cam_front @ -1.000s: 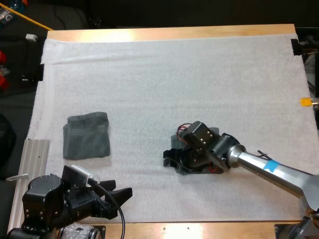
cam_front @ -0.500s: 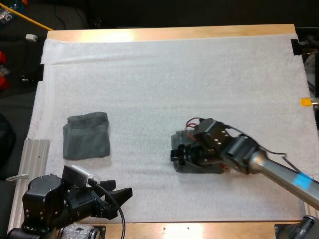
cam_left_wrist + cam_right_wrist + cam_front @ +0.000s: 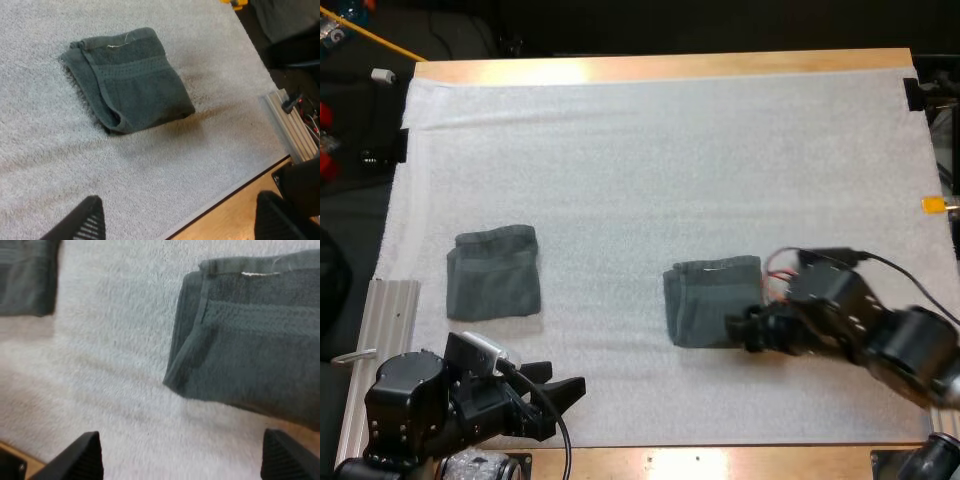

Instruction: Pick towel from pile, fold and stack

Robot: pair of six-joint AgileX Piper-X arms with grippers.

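- Wooden counter (image 3: 660, 66), covered almost to its edges by a white fabric mat (image 3: 650, 160).
- Left-hand folded dark grey-green cloth towel (image 3: 493, 272) (image 3: 127, 80): lies flat on the left part of the mat in a rough square. Its folded layers show along one side. Nothing touches it.
- Middle folded dark grey-green cloth towel (image 3: 712, 300) (image 3: 250, 345): lies flat on the mat, right of centre and well apart from the left-hand one. A pale tag or thread runs along its far edge.
- Left pincer (image 3: 555, 380) (image 3: 177, 225): I see it well above the near edge of the mat, near the left-hand towel but not touching it. Its two black fingers are spread wide, with only mat between them.
- Right pincer (image 3: 745, 332) (image 3: 182, 455): just beside the near right corner of the middle towel. Its fingers stand apart, clear of the cloth and gripping nothing.
- Ribbed metal rail (image 3: 388, 315): lies along the left border of the mat, near the left arm.
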